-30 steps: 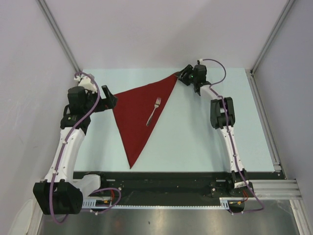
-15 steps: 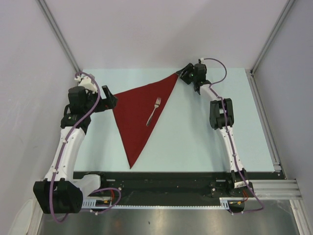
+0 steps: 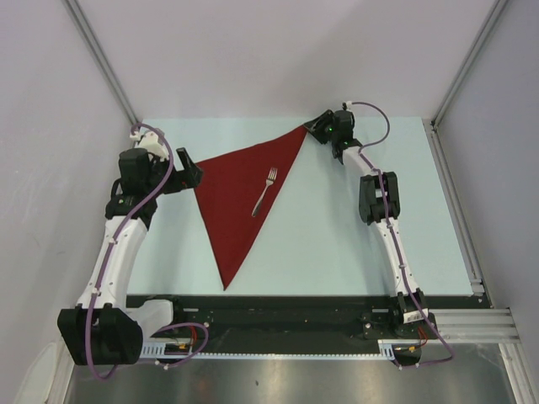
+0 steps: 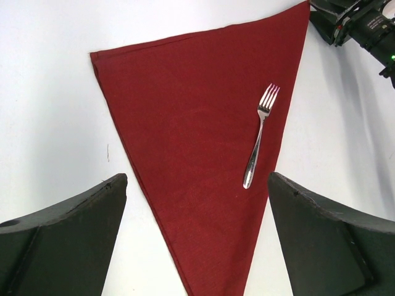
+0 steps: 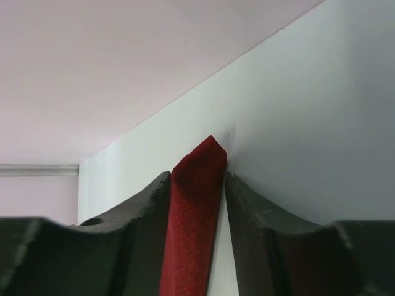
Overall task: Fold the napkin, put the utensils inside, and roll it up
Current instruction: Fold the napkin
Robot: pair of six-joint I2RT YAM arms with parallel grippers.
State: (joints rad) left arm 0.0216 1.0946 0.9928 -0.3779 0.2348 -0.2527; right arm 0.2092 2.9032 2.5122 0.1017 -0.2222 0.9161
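My right pincer (image 5: 196, 179) is closing on the folded napkin (image 3: 236, 194) at its far corner; my left pincer (image 3: 190, 174) gapes wide beside the left corner. With the fork (image 3: 264, 192) lying on it, I'd roll tightly, keeping the fork trapped.

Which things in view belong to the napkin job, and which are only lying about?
Job: napkin, folded in a triangle; fork lying on it; right end effector closing on its far corner; left end effector, open.
Not job: table; frame rail. No loose extras visible.
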